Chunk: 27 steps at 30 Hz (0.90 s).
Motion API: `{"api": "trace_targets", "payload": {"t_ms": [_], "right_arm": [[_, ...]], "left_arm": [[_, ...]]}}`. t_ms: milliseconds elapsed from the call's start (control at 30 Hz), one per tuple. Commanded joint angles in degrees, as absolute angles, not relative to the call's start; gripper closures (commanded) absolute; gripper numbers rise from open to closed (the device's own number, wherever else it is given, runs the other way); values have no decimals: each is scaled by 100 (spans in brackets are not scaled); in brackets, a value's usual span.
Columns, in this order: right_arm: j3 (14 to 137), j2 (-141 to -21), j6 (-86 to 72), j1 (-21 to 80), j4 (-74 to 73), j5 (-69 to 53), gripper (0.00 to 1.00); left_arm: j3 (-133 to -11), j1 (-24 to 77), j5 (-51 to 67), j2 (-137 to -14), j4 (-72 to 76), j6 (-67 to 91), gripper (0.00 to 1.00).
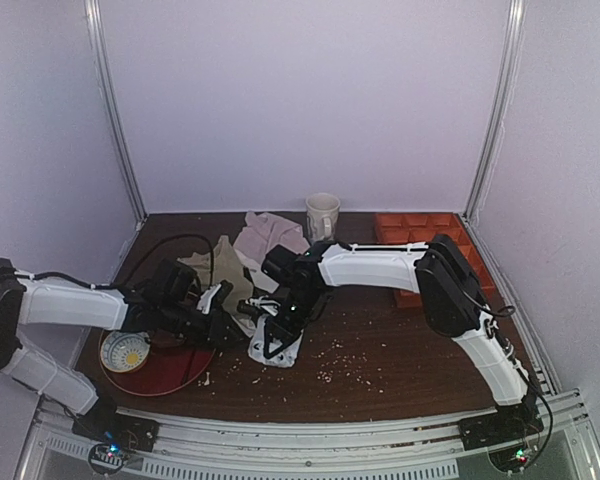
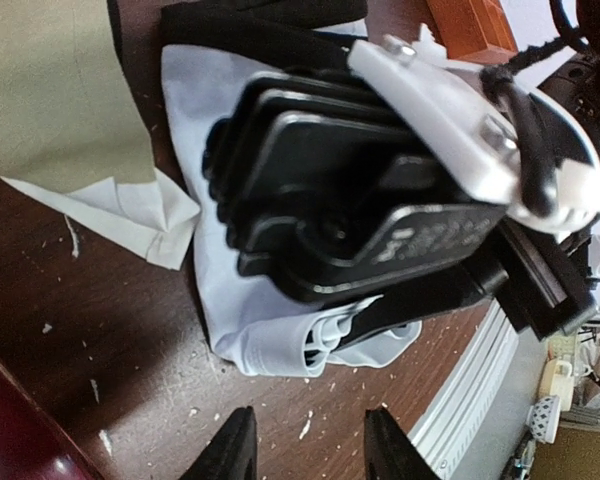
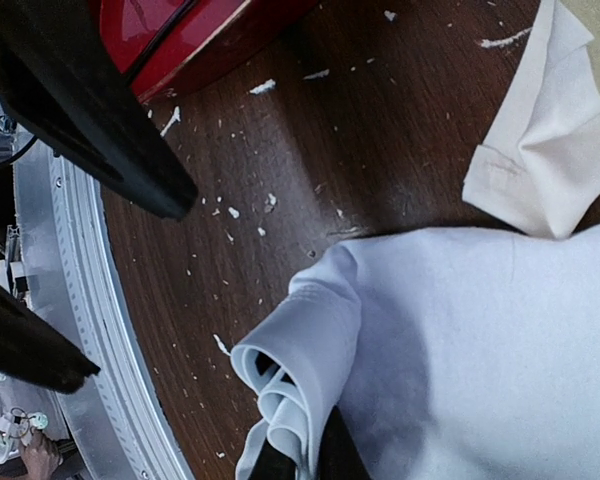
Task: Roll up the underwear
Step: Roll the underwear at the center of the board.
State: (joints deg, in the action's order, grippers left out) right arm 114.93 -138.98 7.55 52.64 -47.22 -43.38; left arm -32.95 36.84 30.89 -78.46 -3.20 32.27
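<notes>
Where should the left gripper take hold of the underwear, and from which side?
Probably pinch the rolled end of the underwear, where the layers curl out beside the right gripper. Come from the left: the left gripper faces that end, open, and the right one covers the middle.

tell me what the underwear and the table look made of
underwear: probably soft knit fabric, white and matte; it folds in limp rolled layers.
table: seems wood or wood-look laminate, dark brown with a slight sheen; grain lines show.
</notes>
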Motion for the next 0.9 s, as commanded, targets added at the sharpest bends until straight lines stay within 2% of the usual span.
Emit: {"api": "trace_targets", "payload": {"t_ms": [0,367,867], "right_arm": [[11585,-14036,729,5206,-4895,-4412,100],[11609,-14044,676,5133,-4903,-4488,100],[11771,-14148,546,5103,-4964,-4528,100]], "left_arm": [[-3203,3727,2983,-7965,213,2580,48],[-2692,3798,3382,-8618,2128,2544,48],[-2794,3806,3513,-9217,2779,2239,45]]}}
